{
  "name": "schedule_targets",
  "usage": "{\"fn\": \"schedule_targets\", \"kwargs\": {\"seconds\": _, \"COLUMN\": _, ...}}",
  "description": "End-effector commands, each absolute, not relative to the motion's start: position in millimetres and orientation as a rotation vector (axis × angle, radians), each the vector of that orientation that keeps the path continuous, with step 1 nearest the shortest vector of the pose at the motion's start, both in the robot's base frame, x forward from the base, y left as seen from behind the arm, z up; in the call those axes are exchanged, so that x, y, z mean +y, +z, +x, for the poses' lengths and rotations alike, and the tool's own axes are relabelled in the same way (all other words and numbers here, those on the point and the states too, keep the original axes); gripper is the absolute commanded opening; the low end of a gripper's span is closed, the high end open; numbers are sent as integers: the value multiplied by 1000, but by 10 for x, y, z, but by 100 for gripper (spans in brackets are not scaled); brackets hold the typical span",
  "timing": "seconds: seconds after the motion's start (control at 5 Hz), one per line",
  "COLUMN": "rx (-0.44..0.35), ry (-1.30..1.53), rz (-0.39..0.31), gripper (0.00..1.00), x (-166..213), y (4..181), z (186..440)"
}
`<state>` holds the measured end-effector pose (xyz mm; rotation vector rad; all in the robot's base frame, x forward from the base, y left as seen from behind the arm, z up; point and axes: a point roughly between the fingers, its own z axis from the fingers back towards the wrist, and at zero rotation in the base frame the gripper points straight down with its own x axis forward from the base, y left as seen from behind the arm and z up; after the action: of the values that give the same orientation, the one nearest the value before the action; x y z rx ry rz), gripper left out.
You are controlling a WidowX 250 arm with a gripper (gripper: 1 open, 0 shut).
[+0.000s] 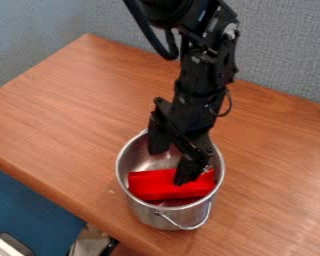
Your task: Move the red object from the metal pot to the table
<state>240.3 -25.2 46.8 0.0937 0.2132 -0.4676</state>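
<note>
Reddish-brown tabletop (56,95) carries the metal pot (152,208). Gripper (178,165) reaches inside it, jaws spread wide over the red object (156,184); contact cannot be told.

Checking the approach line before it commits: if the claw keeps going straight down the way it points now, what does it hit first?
Most likely the red block lying inside the metal pot. The open claw points steeply down into the pot, fingers above the block; exact depth is unclear from this view.
</note>
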Motion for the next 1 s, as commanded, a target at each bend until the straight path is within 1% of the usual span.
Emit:
{"fn": "schedule_targets", "kwargs": {"seconds": 0.0, "rx": 129, "ry": -578, "rz": 100, "gripper": 100, "x": -241, "y": 615, "z": 2410}}
{"fn": "schedule_targets", "kwargs": {"seconds": 0.2, "rx": 89, "ry": -660, "rz": 93, "gripper": 100, "x": -199, "y": 607, "z": 2354}}
{"fn": "schedule_targets", "kwargs": {"seconds": 0.4, "rx": 48, "ry": -604, "rz": 122, "gripper": 100, "x": -73, "y": 468, "z": 2299}}
{"fn": "schedule_targets", "kwargs": {"seconds": 0.8, "rx": -48, "ry": -482, "rz": 193, "gripper": 100, "x": 128, "y": 396, "z": 2235}}
